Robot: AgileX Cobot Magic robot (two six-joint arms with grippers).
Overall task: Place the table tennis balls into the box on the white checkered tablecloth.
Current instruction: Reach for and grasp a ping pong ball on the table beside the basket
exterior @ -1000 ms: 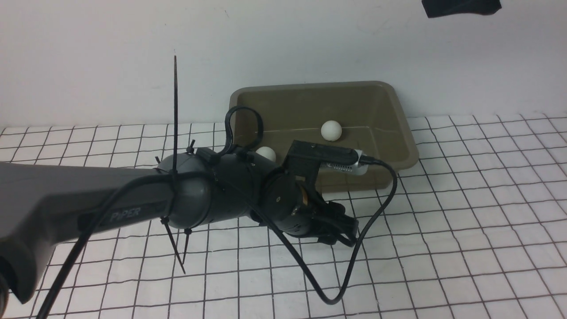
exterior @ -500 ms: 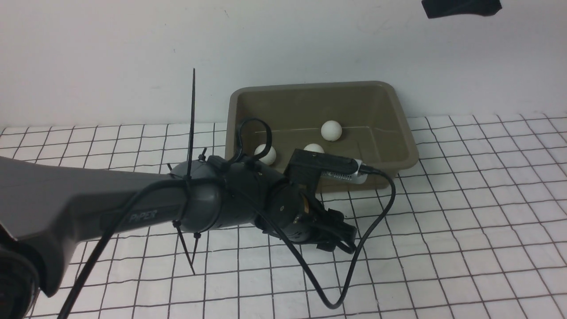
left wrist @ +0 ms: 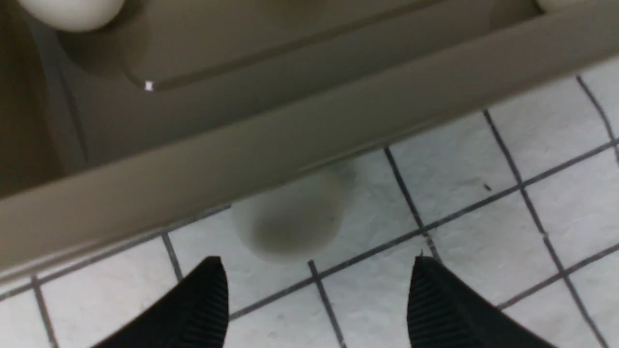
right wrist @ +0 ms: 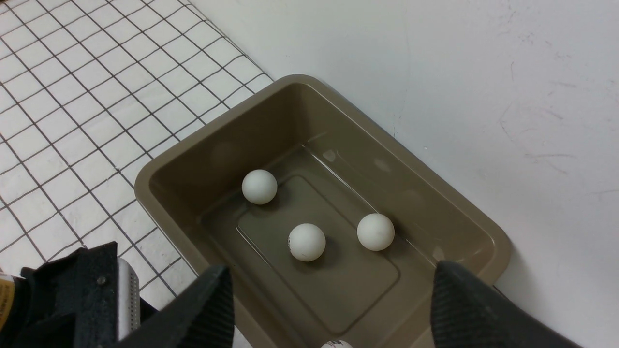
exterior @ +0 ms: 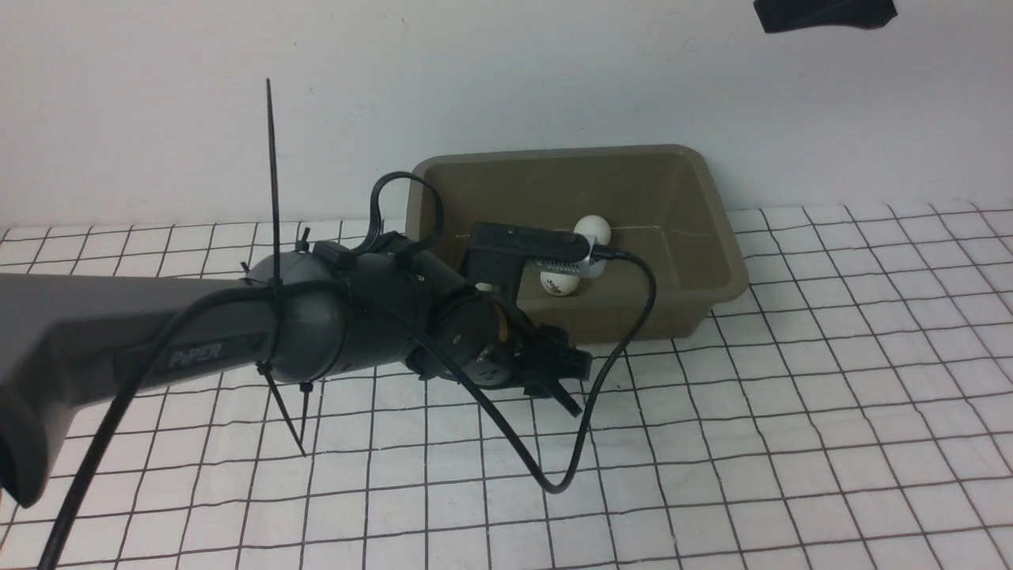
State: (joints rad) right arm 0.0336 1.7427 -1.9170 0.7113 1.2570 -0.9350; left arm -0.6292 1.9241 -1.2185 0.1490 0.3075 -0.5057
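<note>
The olive-grey box (exterior: pixel 665 178) stands on the white checkered tablecloth (exterior: pixel 791 396) against the back wall. Inside it lie three table tennis balls: one by the far side (right wrist: pixel 375 232), one with a dark mark in the middle (right wrist: pixel 306 241), and one toward the left end (right wrist: pixel 259 186). Part of another printed ball (right wrist: pixel 336 344) shows at the edge of the right wrist view. My left gripper (exterior: pixel 571 389) hangs open and empty over the cloth, just in front of the box's near rim (left wrist: pixel 290 140). My right gripper (right wrist: pixel 332 268) is open above the box, holding nothing.
My left arm (exterior: pixel 158 340) reaches in from the left across the cloth, its black cable (exterior: pixel 601 396) looping down in front of the box. A dark piece (exterior: pixel 823 12) sticks in at the top right edge. The white wall (exterior: pixel 237 95) rises right behind the box.
A third ball appeared in the middle of the box and rolled slightly nearer. My left arm then drew back to the left, its wrist camera now covering part of the box.
</note>
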